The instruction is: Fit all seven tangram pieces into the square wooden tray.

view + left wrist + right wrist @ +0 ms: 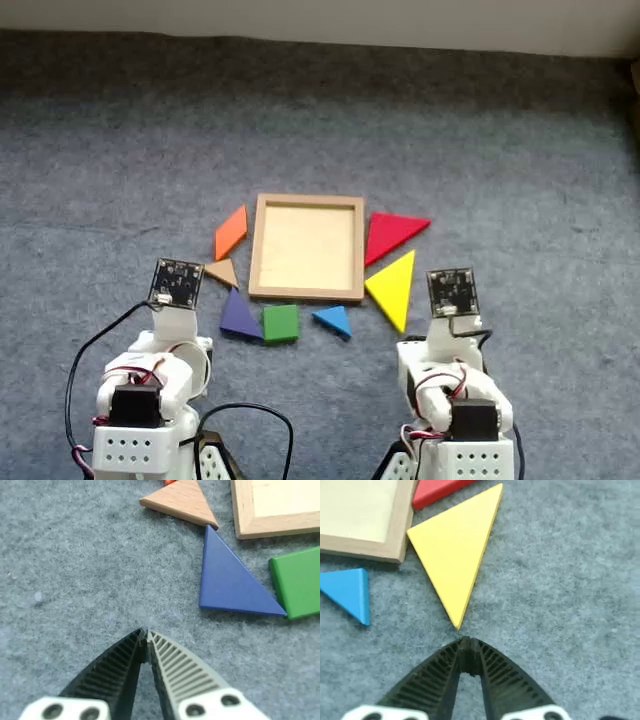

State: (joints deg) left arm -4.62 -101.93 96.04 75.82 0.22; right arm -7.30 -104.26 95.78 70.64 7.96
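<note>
The square wooden tray (306, 291) lies on the grey carpet with its inside bare. Around it lie an orange piece (230, 231), a tan triangle (222, 271), a dark blue triangle (238, 317), a green square (280, 323), a light blue triangle (333, 319), a yellow triangle (393, 287) and a red triangle (392, 234). My left gripper (145, 632) is shut with nothing in it, a short way from the dark blue triangle (227, 581) and the tan triangle (181, 501). My right gripper (465, 641) is shut and empty, just short of the yellow triangle's (455, 551) point.
Both arm bases sit at the near edge, the left one (150, 400) and the right one (455, 400). Black cables (240, 415) trail by the left base. Open carpet stretches beyond the tray up to a pale wall (320, 15).
</note>
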